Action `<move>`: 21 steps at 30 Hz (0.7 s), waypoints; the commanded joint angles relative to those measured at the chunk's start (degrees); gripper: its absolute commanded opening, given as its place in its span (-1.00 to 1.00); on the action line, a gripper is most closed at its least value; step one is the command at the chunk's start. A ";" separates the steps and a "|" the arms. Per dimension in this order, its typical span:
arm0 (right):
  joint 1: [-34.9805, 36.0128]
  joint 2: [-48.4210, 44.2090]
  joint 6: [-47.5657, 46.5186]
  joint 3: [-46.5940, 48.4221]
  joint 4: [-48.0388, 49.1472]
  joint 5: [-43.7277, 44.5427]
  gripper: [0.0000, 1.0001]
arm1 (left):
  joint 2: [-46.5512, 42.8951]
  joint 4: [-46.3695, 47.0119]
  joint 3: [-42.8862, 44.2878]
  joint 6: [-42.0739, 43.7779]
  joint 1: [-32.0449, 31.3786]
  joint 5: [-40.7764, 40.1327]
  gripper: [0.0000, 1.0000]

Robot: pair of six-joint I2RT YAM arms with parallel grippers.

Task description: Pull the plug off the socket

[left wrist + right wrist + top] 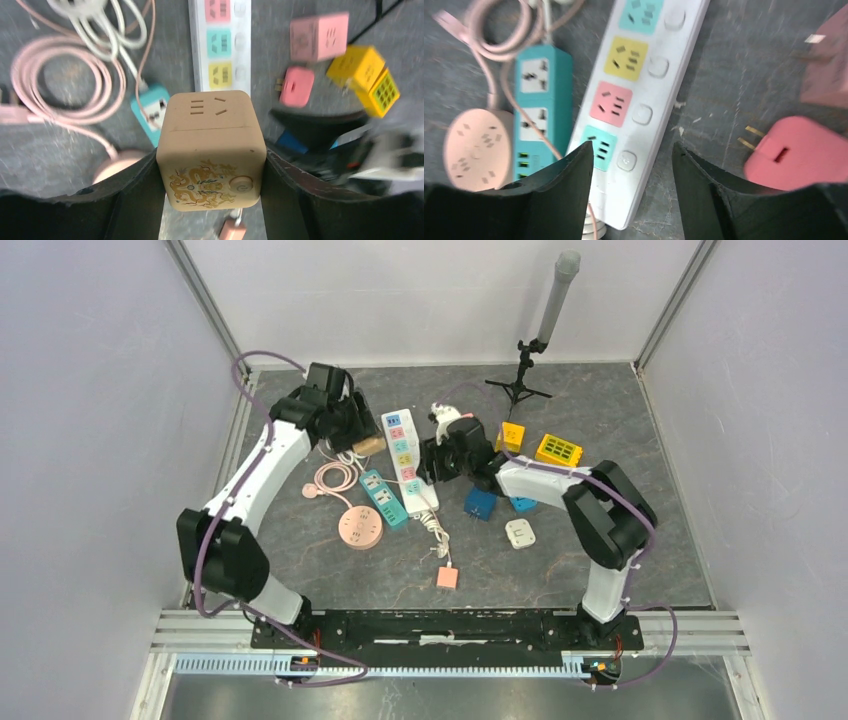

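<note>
My left gripper (362, 443) is shut on a tan cube plug (369, 445) and holds it off the table, left of the white power strip (405, 455). In the left wrist view the cube (210, 145) fills the gap between my fingers (135, 195); it shows a gold dragon picture and a round button. The strip (225, 45) lies beyond it. My right gripper (430, 462) is open and empty. In the right wrist view the gripper (631, 155) hovers over the near end of the strip (644, 100), above its teal outlet.
A teal power strip (382, 498) and a round pink socket (359, 527) lie left of the white strip, with coiled pink cable (335, 480). Yellow (558, 449), blue (480, 503) and white (520, 533) cubes lie right. A pink plug (799, 155) lies by my right gripper. A tripod (520, 380) stands behind.
</note>
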 commanded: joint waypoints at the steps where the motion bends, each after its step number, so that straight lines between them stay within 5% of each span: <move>1: -2.50 -9.79 -1.58 4.49 1.16 -2.42 0.30 | -10.06 3.82 -10.87 -0.22 -0.97 10.06 -0.30; 7: -5.06 -18.45 1.12 -3.45 1.52 -1.28 0.35 | -19.43 6.44 -25.01 -0.60 -3.81 22.88 -0.23; 17: -5.58 -31.46 2.35 -14.38 1.04 0.04 0.40 | -24.68 15.19 -42.46 -9.23 -13.68 22.48 -0.19; 21: -5.59 -35.14 2.33 -16.86 0.27 1.09 0.42 | -23.79 17.84 -45.62 -10.91 -15.67 24.19 -0.01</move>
